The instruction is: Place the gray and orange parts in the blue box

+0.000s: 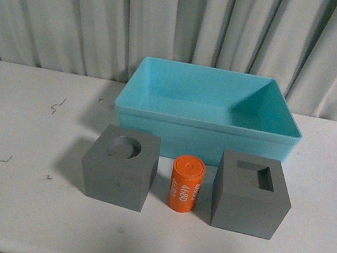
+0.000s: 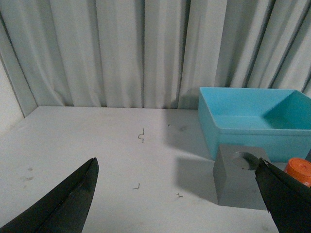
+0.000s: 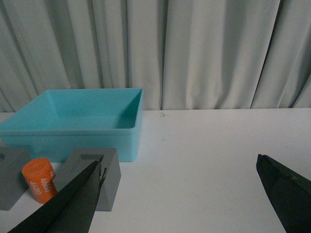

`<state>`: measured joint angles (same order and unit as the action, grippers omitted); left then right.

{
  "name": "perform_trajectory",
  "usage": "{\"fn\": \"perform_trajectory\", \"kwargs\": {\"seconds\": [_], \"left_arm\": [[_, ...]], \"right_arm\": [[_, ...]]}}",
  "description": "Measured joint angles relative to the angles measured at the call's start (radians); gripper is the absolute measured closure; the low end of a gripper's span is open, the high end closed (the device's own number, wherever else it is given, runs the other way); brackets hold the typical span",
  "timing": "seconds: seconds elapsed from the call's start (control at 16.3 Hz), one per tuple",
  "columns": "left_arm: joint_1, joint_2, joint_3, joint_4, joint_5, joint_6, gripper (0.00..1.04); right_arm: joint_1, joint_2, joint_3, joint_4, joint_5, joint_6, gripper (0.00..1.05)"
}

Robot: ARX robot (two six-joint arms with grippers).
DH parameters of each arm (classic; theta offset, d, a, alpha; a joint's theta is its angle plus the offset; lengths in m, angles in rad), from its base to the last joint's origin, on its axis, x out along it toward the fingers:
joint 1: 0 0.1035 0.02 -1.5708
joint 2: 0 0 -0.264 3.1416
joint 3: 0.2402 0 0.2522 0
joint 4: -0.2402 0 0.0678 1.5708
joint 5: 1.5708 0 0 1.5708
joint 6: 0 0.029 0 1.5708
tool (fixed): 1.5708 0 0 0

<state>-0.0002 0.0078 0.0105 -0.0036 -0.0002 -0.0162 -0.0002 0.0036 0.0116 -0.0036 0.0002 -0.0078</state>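
Note:
In the front view a gray cube with a round recess (image 1: 119, 165) stands left, an orange cylinder marked 4680 (image 1: 185, 184) in the middle, and a gray cube with a rectangular recess (image 1: 251, 193) right. Behind them sits the blue box (image 1: 206, 134), with nothing inside it. Neither arm shows in the front view. My left gripper (image 2: 177, 194) is open over bare table, left of the round-recess cube (image 2: 239, 175). My right gripper (image 3: 180, 194) is open to the right of the rectangular-recess cube (image 3: 99, 177), with the orange cylinder (image 3: 40, 179) beyond it.
A white table (image 1: 9, 204) carries everything and bears a few small dark marks (image 1: 57, 105) on its left side. Gray pleated curtains (image 1: 185, 20) hang close behind the blue box (image 2: 252, 121) (image 3: 73, 126).

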Motion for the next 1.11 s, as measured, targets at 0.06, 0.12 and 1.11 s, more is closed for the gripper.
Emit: {"fn": "perform_trajectory", "kwargs": {"seconds": [0.06, 0.12, 1.11], "left_arm": [[0.0, 0.0, 0.0, 0.0, 0.0, 0.0, 0.07], [0.0, 0.0, 0.0, 0.0, 0.0, 0.0, 0.07], [0.0, 0.0, 0.0, 0.0, 0.0, 0.0, 0.07]], "right_arm": [[0.0, 0.0, 0.0, 0.0, 0.0, 0.0, 0.06], [0.0, 0.0, 0.0, 0.0, 0.0, 0.0, 0.06], [0.0, 0.0, 0.0, 0.0, 0.0, 0.0, 0.06]]}}
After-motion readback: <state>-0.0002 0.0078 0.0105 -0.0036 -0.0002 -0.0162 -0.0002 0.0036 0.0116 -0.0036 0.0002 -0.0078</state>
